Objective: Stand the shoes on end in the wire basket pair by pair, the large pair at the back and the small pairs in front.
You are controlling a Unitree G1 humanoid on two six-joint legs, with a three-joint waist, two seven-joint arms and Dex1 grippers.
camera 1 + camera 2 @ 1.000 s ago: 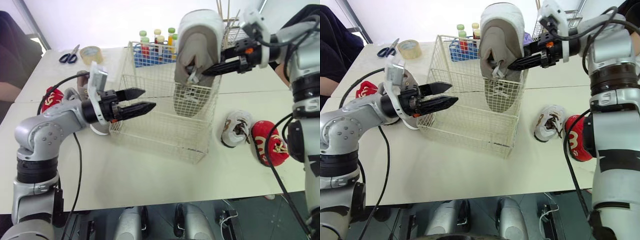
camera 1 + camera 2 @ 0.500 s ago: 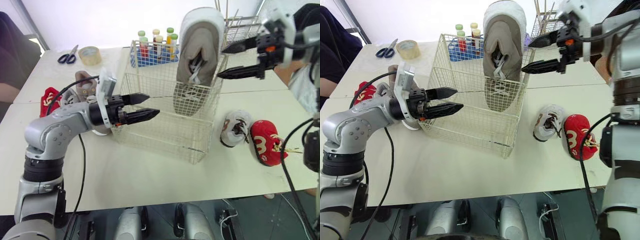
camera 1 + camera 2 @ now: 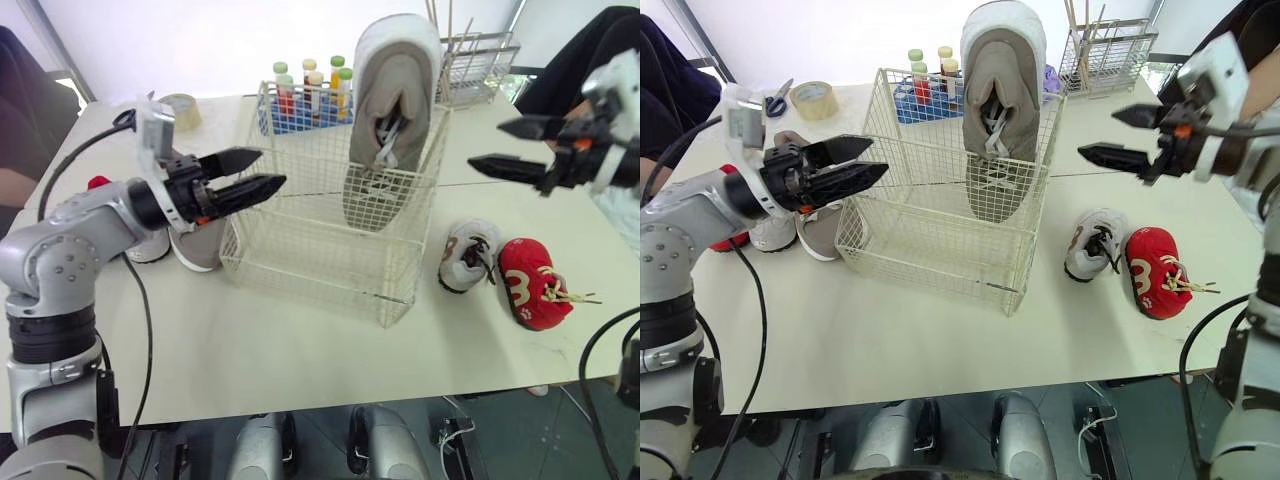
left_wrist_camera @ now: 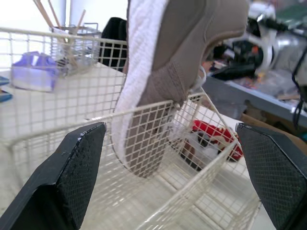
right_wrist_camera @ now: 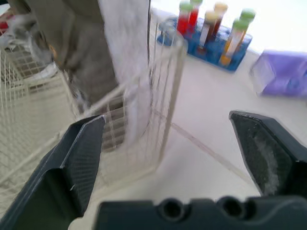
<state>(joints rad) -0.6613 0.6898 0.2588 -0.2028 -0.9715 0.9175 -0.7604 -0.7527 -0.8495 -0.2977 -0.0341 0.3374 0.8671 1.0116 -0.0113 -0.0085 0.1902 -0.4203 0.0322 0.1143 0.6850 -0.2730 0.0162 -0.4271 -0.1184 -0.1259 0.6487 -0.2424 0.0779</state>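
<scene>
Right fingers (image 3: pixel 505 165) now clear of large shoe (image 3: pixel 395 100)

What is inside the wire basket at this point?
One large grey shoe stands on end at the back right of the wire basket, rising above its rim. Elsewhere only bare mesh is visible; the corner behind the shoe is hidden.

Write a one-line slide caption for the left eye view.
Large grey shoe stands on end in the wire basket, flanked by open left gripper and open right gripper.

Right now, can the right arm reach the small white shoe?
Probably yes: the right gripper hangs open near the small white shoe, which lies uncovered between the wire basket and the red shoe.
</scene>
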